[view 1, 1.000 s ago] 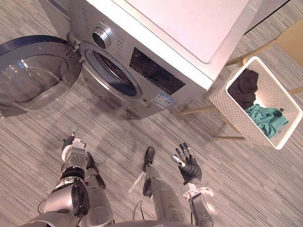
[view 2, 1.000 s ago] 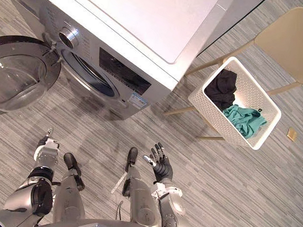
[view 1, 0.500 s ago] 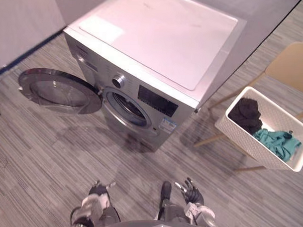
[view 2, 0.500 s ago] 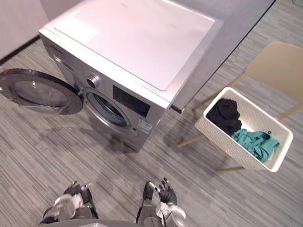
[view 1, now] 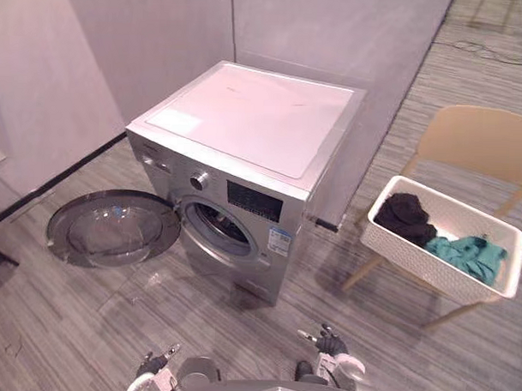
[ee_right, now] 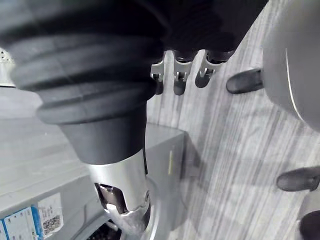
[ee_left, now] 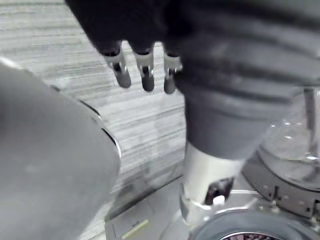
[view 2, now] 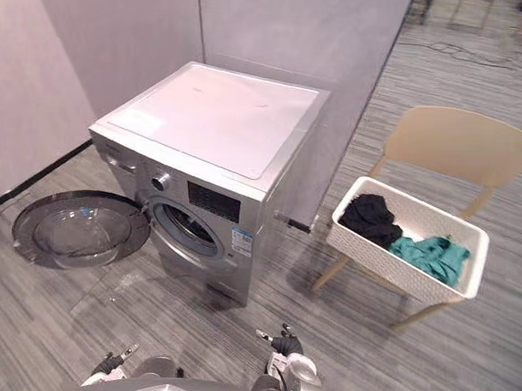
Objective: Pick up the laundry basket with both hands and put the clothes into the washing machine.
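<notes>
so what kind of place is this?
Likely a staged laundry corner in an office or lab, not a home: silver front-loading washing machine with its round glass door swung open, white perforated plastic laundry basket of clothes on a beige wooden-legged chair, plain grey partition walls behind.
</notes>
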Motion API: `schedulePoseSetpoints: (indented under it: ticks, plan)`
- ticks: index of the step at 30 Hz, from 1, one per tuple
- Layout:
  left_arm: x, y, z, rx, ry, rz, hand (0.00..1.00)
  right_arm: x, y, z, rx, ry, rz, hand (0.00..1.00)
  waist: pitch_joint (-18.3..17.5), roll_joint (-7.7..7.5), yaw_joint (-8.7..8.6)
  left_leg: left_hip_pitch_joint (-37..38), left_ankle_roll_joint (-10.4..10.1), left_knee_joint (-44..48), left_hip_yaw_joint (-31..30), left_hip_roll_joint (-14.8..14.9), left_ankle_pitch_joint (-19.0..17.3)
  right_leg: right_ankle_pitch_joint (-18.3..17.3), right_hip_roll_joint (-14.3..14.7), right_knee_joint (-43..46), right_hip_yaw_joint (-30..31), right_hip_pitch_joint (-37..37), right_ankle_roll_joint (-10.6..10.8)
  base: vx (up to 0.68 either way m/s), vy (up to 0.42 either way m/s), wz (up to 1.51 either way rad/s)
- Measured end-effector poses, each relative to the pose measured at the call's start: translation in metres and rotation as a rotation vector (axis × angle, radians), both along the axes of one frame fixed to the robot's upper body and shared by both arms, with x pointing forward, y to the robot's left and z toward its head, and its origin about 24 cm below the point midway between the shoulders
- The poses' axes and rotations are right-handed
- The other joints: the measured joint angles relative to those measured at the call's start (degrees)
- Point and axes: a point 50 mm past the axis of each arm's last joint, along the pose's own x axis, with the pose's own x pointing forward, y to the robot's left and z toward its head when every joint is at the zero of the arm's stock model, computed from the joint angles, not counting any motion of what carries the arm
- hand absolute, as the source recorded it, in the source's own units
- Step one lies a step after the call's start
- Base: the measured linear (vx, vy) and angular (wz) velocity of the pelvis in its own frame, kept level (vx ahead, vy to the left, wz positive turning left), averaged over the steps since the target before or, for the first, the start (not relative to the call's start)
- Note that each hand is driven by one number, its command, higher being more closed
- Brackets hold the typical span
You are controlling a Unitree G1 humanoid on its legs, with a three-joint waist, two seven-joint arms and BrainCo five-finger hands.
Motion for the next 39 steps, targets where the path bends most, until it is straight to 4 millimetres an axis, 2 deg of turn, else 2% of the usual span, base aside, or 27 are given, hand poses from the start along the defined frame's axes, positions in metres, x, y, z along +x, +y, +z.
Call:
schedulePoseSetpoints:
  ticks: [2,4,8,9,11,14,15,17,18,19,20,21,22,23,24,25,26,27,28,29,30,32,33,34,35,36,39]
  plan:
    - [0.001,0.006,0.001,0.019,-0.003,-0.011,0.0,-0.005,0.01,-0.003,0.022,0.021,0.011,0.0,-1.06,-2.36,0.3,1.75,0.18,-3.11,2.85,-0.36,1.05,1.14,-0.17,-1.87,1.88,0.38,-1.46,-0.01,0.077,-0.6]
    - [0.002,0.011,0.002,0.041,0.002,-0.051,0.0,-0.011,0.011,-0.005,0.032,0.032,-0.011,0.0,-1.87,-3.56,-0.34,3.61,0.11,-5.06,5.08,-1.24,1.3,2.54,-0.96,-2.61,2.75,0.46,-1.91,0.04,0.056,-0.52]
    - [0.024,0.003,0.005,0.058,-0.024,-0.203,0.0,-0.018,-0.001,-0.007,0.025,0.047,-0.064,0.0,-1.9,-3.1,-0.98,5.26,-0.38,-8.62,7.31,-2.03,2.19,2.84,-1.04,-0.2,4.0,-2.04,-1.72,0.1,0.033,-0.3]
    - [0.033,0.001,0.007,0.056,-0.046,-0.211,0.0,-0.018,-0.006,-0.007,0.02,0.049,-0.086,0.0,-2.3,-3.49,-1.04,4.71,-0.7,-8.45,8.71,-1.55,2.65,2.95,-0.37,2.75,3.65,-4.66,-0.55,0.1,-0.01,-0.42]
    - [0.043,-0.001,0.009,0.056,-0.071,-0.212,0.0,-0.019,-0.014,-0.007,0.019,0.047,-0.143,0.0,-2.32,-3.05,-0.72,4.64,-0.71,-8.76,12.0,0.0,3.17,3.25,0.49,5.46,1.18,-8.38,-0.72,0.17,-0.061,-0.82]
    - [0.049,-0.01,0.01,0.026,-0.089,-0.184,0.0,-0.025,-0.031,-0.006,-0.004,0.054,-0.253,0.0,-1.14,-1.63,-2.17,8.11,-0.62,-9.6,15.25,1.62,3.61,-0.04,0.04,10.73,-8.84,-9.7,-6.16,0.16,-0.135,-0.64]
    - [0.048,-0.014,0.01,0.013,-0.089,-0.167,0.0,-0.034,-0.038,-0.008,-0.003,0.069,-0.308,0.0,-0.7,-1.08,-2.74,10.19,-0.67,-9.66,16.22,1.93,4.07,-0.74,0.4,13.07,-9.4,-9.63,-6.53,0.1,-0.152,-0.63]
    - [0.044,-0.015,0.008,0.006,-0.075,-0.166,0.0,-0.047,-0.042,-0.011,-0.002,0.098,-0.365,0.0,-0.63,-1.19,-3.22,11.78,-0.02,-10.13,16.66,1.54,5.28,-1.48,1.02,13.57,-8.71,-9.6,-5.63,0.05,-0.143,-0.7]
    - [0.034,-0.013,0.005,0.005,-0.045,-0.164,0.0,-0.054,-0.045,-0.013,0.02,0.114,-0.45,0.0,-1.22,-0.23,-3.35,12.45,0.14,-10.89,17.21,2.21,5.96,-7.06,-0.16,12.91,-12.21,-9.72,-4.68,0.06,-0.204,-0.81]
    - [0.029,-0.015,0.003,-0.005,-0.027,-0.164,0.0,-0.056,-0.053,-0.012,0.013,0.112,-0.494,0.0,-1.2,0.33,-3.36,13.0,-0.36,-11.72,17.7,2.71,6.56,-10.24,-2.05,15.7,-16.29,-10.47,-3.89,0.06,-0.201,-0.85]
    - [0.021,-0.018,0.0,-0.014,-0.006,-0.162,0.0,-0.059,-0.059,-0.012,0.011,0.114,-0.535,0.0,-1.09,0.11,-3.6,13.6,-0.8,-12.39,17.69,2.79,6.72,-11.6,-5.55,23.16,-18.29,-12.92,-5.46,0.06,-0.203,-0.37]
    - [0.014,-0.007,0.0,0.01,0.013,-0.157,0.0,-0.071,-0.06,-0.016,0.013,0.158,-0.56,0.0,-1.1,-1.34,-4.3,14.69,-2.96,-13.05,17.87,2.55,6.21,-13.13,-9.9,26.19,-18.08,-13.07,-3.42,0.13,-0.337,-0.73]
    - [-0.002,0.008,-0.003,0.032,0.06,-0.125,0.0,-0.087,-0.059,-0.021,0.028,0.222,-0.593,0.0,-1.19,-1.87,-3.22,16.99,-6.25,-13.29,17.82,5.4,5.51,-12.03,-7.62,25.54,-18.4,-12.53,-1.76,0.19,-0.569,-0.7]
    - [-0.016,0.013,-0.005,0.026,0.099,-0.079,0.0,-0.09,-0.058,-0.022,0.036,0.237,-0.609,0.0,-1.03,-1.97,-3.58,15.95,-6.34,-9.87,16.65,8.31,7.78,-12.82,-4.79,23.89,-18.36,-11.49,-3.08,0.18,-0.573,-0.74]
    - [-0.016,0.014,-0.005,0.024,0.093,-0.052,0.0,-0.095,-0.057,-0.023,0.041,0.252,-0.625,0.0,-0.93,-2.13,-3.75,14.99,-6.02,-7.65,15.68,9.62,8.57,-13.0,-3.71,23.18,-18.55,-11.08,-3.37,0.13,-0.5,-0.36]
    - [-0.017,0.017,-0.004,0.024,0.088,-0.023,0.0,-0.103,-0.055,-0.026,0.052,0.285,-0.64,0.0,-0.8,-2.07,-3.6,13.04,-4.82,-2.58,13.76,12.15,10.17,-13.61,-1.44,21.59,-18.56,-10.02,-4.41,0.1,-0.367,-0.33]
    - [-0.018,0.02,-0.004,0.037,0.078,-0.002,0.0,-0.106,-0.054,-0.026,0.052,0.301,-0.64,0.0,-0.53,-1.56,-3.68,10.03,-1.49,4.25,11.4,15.07,12.39,-13.54,1.04,19.07,-18.86,-8.19,-4.78,0.1,-0.347,-0.35]
    - [-0.016,0.023,-0.002,0.046,0.064,0.01,0.0,-0.106,-0.053,-0.027,0.054,0.303,-0.647,0.0,-0.36,-1.29,-3.82,7.94,1.34,8.48,10.1,16.56,14.23,-13.26,2.26,17.53,-19.09,-7.03,-5.29,0.12,-0.331,-0.38]
    - [-0.013,0.027,0.0,0.058,0.045,0.033,0.0,-0.106,-0.055,-0.026,0.048,0.302,-0.643,0.0,-0.05,-1.14,-3.69,4.9,7.4,14.98,8.84,18.66,18.16,-12.79,3.79,15.37,-18.95,-5.09,-6.49,0.12,-0.307,-0.57]
    - [-0.008,0.036,0.003,0.086,0.019,0.041,0.0,-0.103,-0.055,-0.026,0.039,0.299,-0.625,0.0,1.18,-1.43,-3.28,-0.21,10.3,26.25,7.29,20.8,17.38,-12.2,5.43,12.91,-17.87,-2.29,-8.19,0.12,-0.282,-0.57]
    - [-0.006,0.038,0.004,0.09,0.007,0.036,0.0,-0.102,-0.057,-0.025,0.032,0.296,-0.625,0.0,1.43,-1.39,-3.25,-2.0,9.81,29.89,6.87,20.6,15.71,-12.03,5.73,12.16,-17.82,-1.28,-8.49,0.11,-0.237,-0.44]
    - [-0.001,0.035,0.005,0.083,-0.01,0.038,0.0,-0.1,-0.061,-0.024,0.012,0.294,-0.596,0.0,1.49,-1.58,-3.02,-6.39,6.98,34.11,6.6,16.68,10.76,-11.7,6.04,9.62,-17.16,1.28,-8.06,0.13,-0.186,-0.12]
    - [0.001,0.028,0.004,0.068,-0.013,0.025,0.0,-0.094,-0.065,-0.022,-0.007,0.282,-0.555,0.0,1.51,-1.58,-2.32,-9.41,3.36,32.53,6.04,10.62,6.92,-11.38,6.22,7.08,-16.88,2.72,-7.56,0.15,-0.13,-0.05]
    - [0.0,0.024,0.003,0.057,-0.007,0.013,0.0,-0.09,-0.065,-0.021,-0.007,0.275,-0.549,0.0,1.57,-1.64,-2.0,-10.0,2.25,30.4,5.56,7.93,5.73,-10.98,6.26,5.88,-16.96,3.3,-7.43,0.2,-0.114,-0.11]
    - [-0.001,0.019,0.002,0.039,-0.005,0.013,0.0,-0.083,-0.065,-0.021,-0.011,0.263,-0.528,0.0,1.95,-1.86,-0.95,-9.94,2.02,22.5,6.46,3.09,4.02,-9.77,6.56,3.5,-17.03,4.82,-7.65,0.2,-0.059,-0.03]
    - [-0.001,0.019,0.002,0.04,-0.004,0.009,0.0,-0.072,-0.063,-0.019,-0.007,0.243,-0.506,0.0,2.52,-1.89,-0.39,-8.84,2.66,12.98,9.01,0.04,3.35,-8.8,7.14,1.5,-17.22,6.44,-8.13,0.21,-0.051,0.01]
    - [0.0,0.016,0.002,0.026,-0.011,0.031,0.0,-0.045,-0.063,-0.012,-0.022,0.161,-0.456,0.0,3.05,-1.56,-0.02,-8.34,5.05,-1.9,13.24,-3.57,5.54,-8.68,7.96,-0.51,-18.2,8.05,-8.21,0.23,-0.013,0.18]
